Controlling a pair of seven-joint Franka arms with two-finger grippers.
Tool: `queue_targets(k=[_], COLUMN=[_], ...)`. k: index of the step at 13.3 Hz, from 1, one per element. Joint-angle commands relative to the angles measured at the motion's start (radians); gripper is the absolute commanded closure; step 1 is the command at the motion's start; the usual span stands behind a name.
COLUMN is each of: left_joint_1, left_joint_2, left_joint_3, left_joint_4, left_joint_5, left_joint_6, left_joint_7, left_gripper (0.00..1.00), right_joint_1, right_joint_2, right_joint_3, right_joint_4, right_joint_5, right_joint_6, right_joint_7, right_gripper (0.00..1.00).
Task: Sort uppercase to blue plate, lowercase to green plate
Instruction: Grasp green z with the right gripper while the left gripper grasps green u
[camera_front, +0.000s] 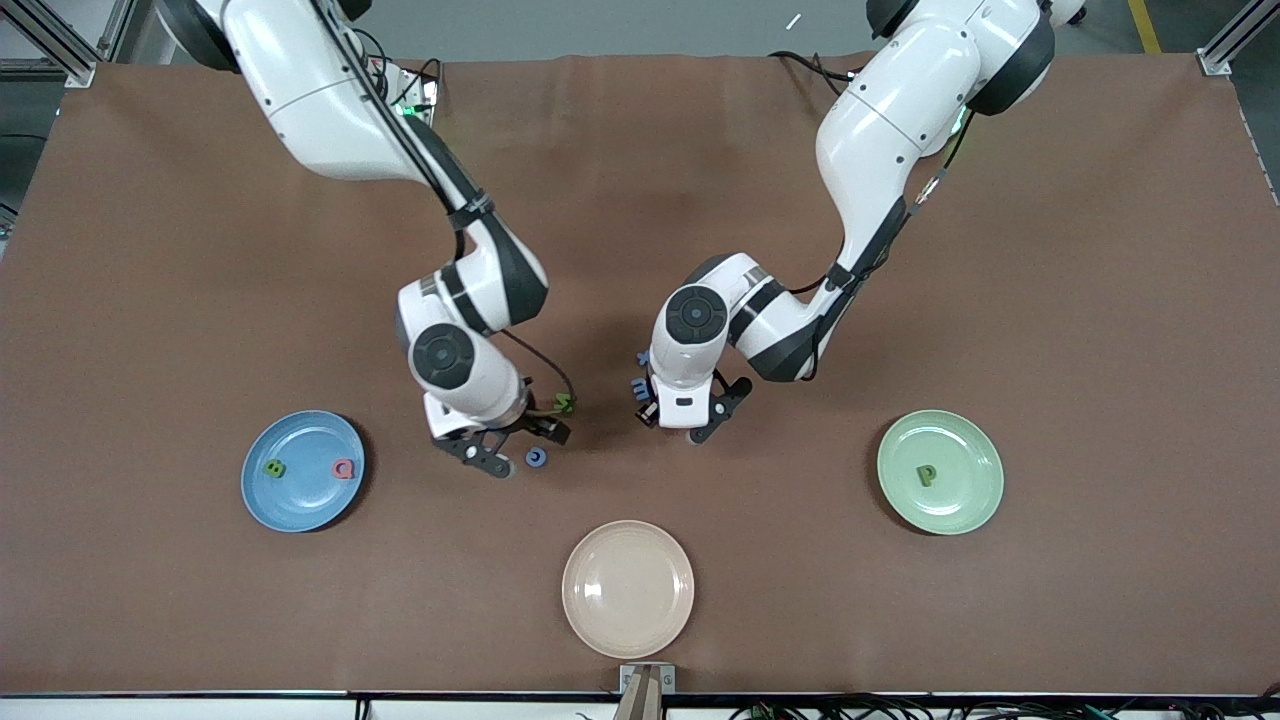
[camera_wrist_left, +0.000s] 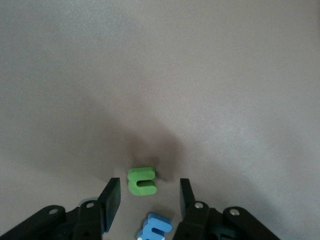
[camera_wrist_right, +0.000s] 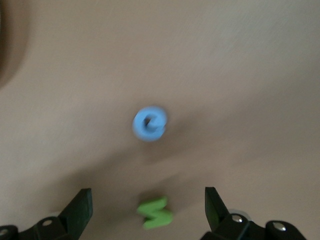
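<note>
The round blue plate (camera_front: 303, 471) toward the right arm's end of the table carries a small green capital B (camera_front: 274, 468) and a pinkish-red capital Q (camera_front: 344, 469). The right gripper (camera_front: 516, 450) hangs low over the brown table cover (camera_front: 640, 180), fingers spread wide and empty; a green capital N (camera_wrist_right: 155, 212) lies between its fingers, and a blue C-like capital (camera_wrist_right: 149, 123) lies just ahead of them. The left gripper (camera_wrist_left: 148, 199) is partly closed and grips nothing; a green lowercase n (camera_wrist_left: 142, 180) sits between its fingertips, a blue lowercase m (camera_wrist_left: 155, 227) closer to its palm. The pale green plate (camera_front: 940, 471), well apart from it, holds a green lowercase p (camera_front: 928, 475).
</note>
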Motion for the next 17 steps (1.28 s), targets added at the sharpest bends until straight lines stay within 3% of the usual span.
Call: queue_targets(k=[1, 4, 5, 8, 10, 12, 15, 17], left_joint_1=[-0.025, -0.031, -0.031, -0.031, -0.031, -0.031, -0.028, -0.005], left_joint_2=[0.025, 0.030, 0.033, 0.037, 0.037, 0.036, 0.007, -0.032], left_joint_3=[0.015, 0.026, 0.028, 0.038, 0.038, 0.048, 0.061, 0.066], left_joint_4=[0.027, 0.027, 0.027, 0.028, 0.027, 0.027, 0.027, 0.025], left_joint_5=[0.011, 0.012, 0.012, 0.012, 0.012, 0.014, 0.032, 0.058], left_joint_6=[0.003, 0.003, 0.003, 0.003, 0.003, 0.002, -0.007, -0.012], left_joint_7=[-0.008, -0.007, -0.005, -0.002, -0.001, 0.001, 0.001, 0.001], left_gripper=[0.45, 0.47, 0.47, 0.50, 0.59, 0.76, 0.93, 0.95], right_joint_1=[0.048, 0.074, 0.076, 0.077, 0.077, 0.065, 0.016, -0.074], right_joint_2=[-0.007, -0.007, -0.007, -0.008, -0.008, -0.011, -0.016, -0.019], right_joint_3=[-0.010, -0.010, -0.010, -0.010, -0.012, -0.013, -0.024, -0.026], right_joint_4=[-0.089, -0.174, -0.174, -0.171, -0.171, -0.165, -0.106, -0.033], right_joint_5=[0.018, 0.017, 0.015, 0.006, 0.004, 0.004, 0.001, -0.008], right_joint_6=[0.086, 0.193, 0.192, 0.186, 0.186, 0.181, 0.099, -0.027], right_joint_7=[0.029, 0.026, 0.023, 0.014, 0.012, -0.018, -0.045, -0.171], right_gripper=[0.01, 0.04, 0.10, 0.51, 0.78, 0.96, 0.97, 0.97])
